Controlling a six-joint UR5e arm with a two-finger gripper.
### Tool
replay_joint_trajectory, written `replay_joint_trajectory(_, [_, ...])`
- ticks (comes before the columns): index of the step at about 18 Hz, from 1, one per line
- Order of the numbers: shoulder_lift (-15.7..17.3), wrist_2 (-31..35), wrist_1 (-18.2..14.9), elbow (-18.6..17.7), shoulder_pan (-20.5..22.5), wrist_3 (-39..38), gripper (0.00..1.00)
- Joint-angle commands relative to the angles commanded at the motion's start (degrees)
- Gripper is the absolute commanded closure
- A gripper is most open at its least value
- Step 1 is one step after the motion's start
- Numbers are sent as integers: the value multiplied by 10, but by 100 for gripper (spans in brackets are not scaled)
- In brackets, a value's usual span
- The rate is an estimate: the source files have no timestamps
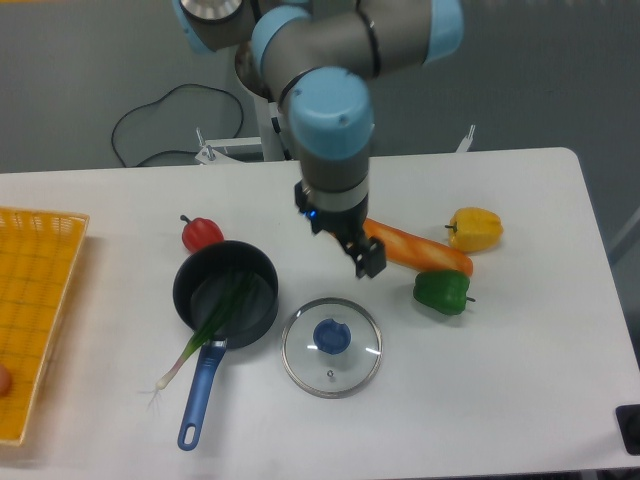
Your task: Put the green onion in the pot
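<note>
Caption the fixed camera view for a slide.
Green onion lies across the pot rim; gripper hangs empty above the bread.

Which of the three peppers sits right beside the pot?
The red pepper, touching the pot at its upper-left rim. The yellow pepper and green pepper lie far right, near the bread.

- Legible text, labels, brands, numbers, signs: none found on any item or surface in view.
</note>
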Motion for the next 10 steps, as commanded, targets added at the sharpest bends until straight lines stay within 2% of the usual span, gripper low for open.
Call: replay_joint_trajectory(10, [11,-16,-5,-12,8,0,0])
